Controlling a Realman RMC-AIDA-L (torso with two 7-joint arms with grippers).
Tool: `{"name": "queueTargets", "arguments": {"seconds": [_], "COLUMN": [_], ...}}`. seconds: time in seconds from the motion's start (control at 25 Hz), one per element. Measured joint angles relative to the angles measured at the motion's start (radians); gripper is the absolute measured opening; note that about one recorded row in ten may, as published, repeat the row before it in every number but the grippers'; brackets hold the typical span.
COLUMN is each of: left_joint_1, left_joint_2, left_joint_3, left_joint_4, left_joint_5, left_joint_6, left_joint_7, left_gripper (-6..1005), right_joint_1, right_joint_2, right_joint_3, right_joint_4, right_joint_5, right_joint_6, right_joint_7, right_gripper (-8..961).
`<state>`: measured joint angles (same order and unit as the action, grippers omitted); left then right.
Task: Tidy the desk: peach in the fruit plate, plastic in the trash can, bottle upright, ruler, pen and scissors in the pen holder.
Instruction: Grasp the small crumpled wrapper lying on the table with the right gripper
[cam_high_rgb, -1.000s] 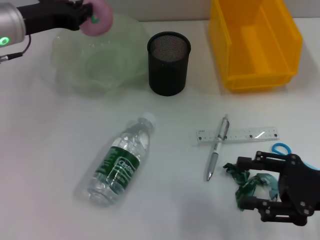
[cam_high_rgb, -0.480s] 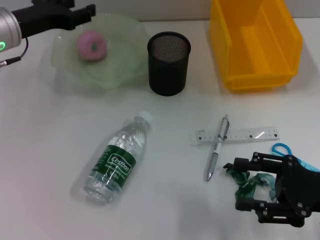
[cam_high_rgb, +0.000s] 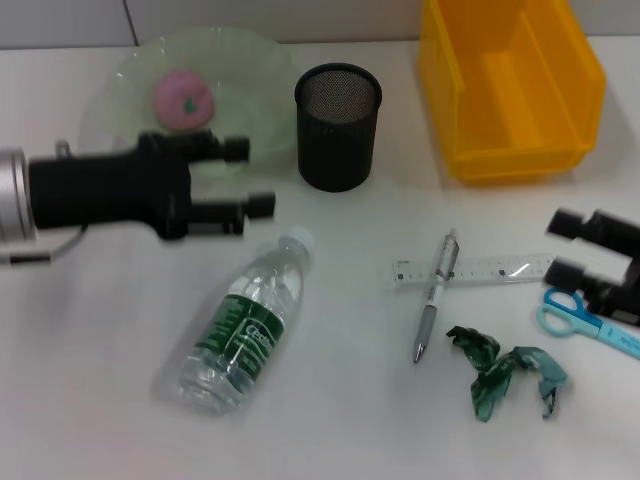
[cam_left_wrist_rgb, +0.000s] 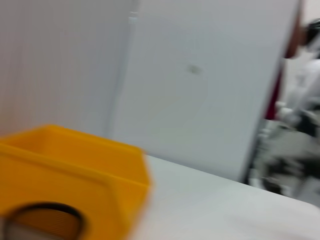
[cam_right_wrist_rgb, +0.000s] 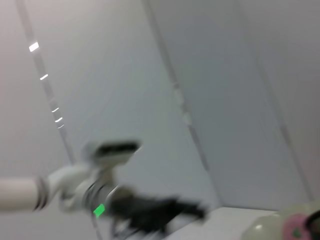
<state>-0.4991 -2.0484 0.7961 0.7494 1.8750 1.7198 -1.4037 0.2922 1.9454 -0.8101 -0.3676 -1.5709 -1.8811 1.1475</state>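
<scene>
Now one yellow trash can (cam_high_rgb: 510, 85), one green fruit plate (cam_high_rgb: 250, 75) holding one pink peach (cam_high_rgb: 183, 98), one fallen bottle (cam_high_rgb: 245, 320), one crumpled green plastic (cam_high_rgb: 505, 368) on the bench (cam_high_rgb: 90, 350). Left gripper (cam_high_rgb: 250, 178) and right gripper (cam_high_rgb: 562, 248) both spread, empty.

A clear glossy plastic bottle (cam_high_rgb: 245, 320), black metal-mesh pen holder (cam_high_rgb: 338, 127), translucent green fruit plate (cam_high_rgb: 110, 95), crinkled green plastic (cam_high_rgb: 505, 368)

Left end effector (cam_high_rgb: 248, 177) and right end effector (cam_high_rgb: 562, 247) both spread, empty

Bright even overhead light, soft shadows; wrist views motion-blurred (head view sharper).
</scene>
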Motion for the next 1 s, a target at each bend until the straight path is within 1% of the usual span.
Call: {"name": "queueTargets", "arguments": {"seconds": [0.04, 0.08, 0.12, 0.16, 0.2, 0.24, 0.28, 0.32, 0.36, 0.4, 0.44, 0.48, 0.52, 0.56, 0.68, 0.72, 0.76, 0.8, 0.84, 0.88, 0.92, 0.96, 1.0], "left_joint_1": [0.0, 0.012, 0.032, 0.032, 0.042, 0.042, 0.045, 0.052, 0.052, 0.055, 0.056, 0.059, 0.059, 0.058, 0.054, 0.052, 0.052, 0.052, 0.051, 0.051, 0.051, 0.051, 0.051], "left_joint_2": [0.0, -0.005, -0.013, -0.013, -0.014, -0.014, -0.014, -0.014, -0.014, -0.014, -0.015, -0.015, -0.015, -0.014, -0.015, -0.015, -0.015, -0.015, -0.015, -0.016, -0.016, -0.016, -0.016], "left_joint_3": [0.0, 0.012, 0.042, 0.042, 0.061, 0.061, 0.063, 0.063, 0.063, 0.061, 0.061, 0.061, 0.061, 0.062, 0.063, 0.064, 0.064, 0.064, 0.064, 0.064, 0.064, 0.064, 0.064], "left_joint_4": [0.0, 0.0, -0.003, -0.003, -0.01, -0.01, -0.013, -0.016, -0.016, -0.016, -0.017, -0.017, -0.017, -0.018, -0.019, -0.019, -0.019, -0.02, -0.02, -0.02, -0.021, -0.021, -0.021], "left_joint_5": [0.0, 0.011, 0.032, 0.032, 0.044, 0.044, 0.046, 0.047, 0.047, 0.047, 0.047, 0.046, 0.046, 0.046, 0.046, 0.046, 0.046, 0.046, 0.044, 0.043, 0.042, 0.042, 0.042], "left_joint_6": [0.0, 0.01, 0.018, 0.018, 0.018, 0.018, 0.018, 0.023, 0.023, 0.024, 0.025, 0.026, 0.027, 0.028, 0.03, 0.031, 0.031, 0.032, 0.032, 0.032, 0.032, 0.032, 0.033], "left_joint_7": [0.0, 0.017, 0.046, 0.046, 0.053, 0.053, 0.053, 0.054, 0.054, 0.054, 0.054, 0.054, 0.053, 0.052, 0.05, 0.05, 0.05, 0.05, 0.05, 0.05, 0.049, 0.049, 0.049], "left_gripper": [788, 802, 815, 815, 815, 815, 815, 815, 815, 815, 815, 815, 814, 814, 814, 814, 814, 814, 814, 814, 814, 814, 814], "right_joint_1": [-0.001, -0.002, -0.003, -0.003, 0.002, 0.002, 0.008, 0.028, 0.028, 0.058, 0.058, 0.078, 0.119, 0.119, 0.179, 0.212, 0.212, 0.241, 0.241, 0.251, 0.261, 0.261, 0.266], "right_joint_2": [-0.004, -0.007, -0.012, -0.012, -0.013, -0.013, -0.012, -0.005, -0.005, 0.004, 0.004, 0.011, 0.027, 0.027, 0.059, 0.08, 0.08, 0.097, 0.097, 0.102, 0.112, 0.112, 0.123], "right_joint_3": [0.022, 0.037, 0.058, 0.058, 0.07, 0.07, 0.075, 0.078, 0.078, 0.076, 0.076, 0.074, 0.069, 0.069, 0.046, 0.016, 0.016, -0.03, -0.03, -0.063, -0.124, -0.124, -0.179], "right_joint_4": [-0.022, -0.046, -0.144, -0.144, -0.252, -0.252, -0.312, -0.434, -0.434, -0.536, -0.536, -0.589, -0.683, -0.683, -0.809, -0.869, -0.869, -0.915, -0.915, -0.933, -0.966, -0.966, -0.987], "right_joint_5": [-0.005, -0.013, -0.052, -0.052, -0.116, -0.116, -0.15, -0.239, -0.239, -0.329, -0.329, -0.383, -0.483, -0.483, -0.629, -0.706, -0.706, -0.774, -0.774, -0.807, -0.862, -0.862, -0.912], "right_joint_6": [0.003, 0.006, 0.011, 0.011, 0.011, 0.011, 0.012, 0.012, 0.012, 0.009, 0.009, 0.005, -0.002, -0.002, -0.016, -0.032, -0.032, -0.046, -0.046, -0.051, -0.053, -0.053, -0.047], "right_joint_7": [0.044, 0.085, 0.176, 0.176, 0.264, 0.264, 0.315, 0.43, 0.43, 0.522, 0.522, 0.568, 0.644, 0.644, 0.718, 0.748, 0.748, 0.788, 0.788, 0.81, 0.842, 0.842, 0.853], "right_gripper": [709, 709, 709, 709, 708, 708, 708, 708, 707, 707, 707, 707, 706, 706, 705, 705, 705, 704, 704, 704, 703, 703, 703]}}
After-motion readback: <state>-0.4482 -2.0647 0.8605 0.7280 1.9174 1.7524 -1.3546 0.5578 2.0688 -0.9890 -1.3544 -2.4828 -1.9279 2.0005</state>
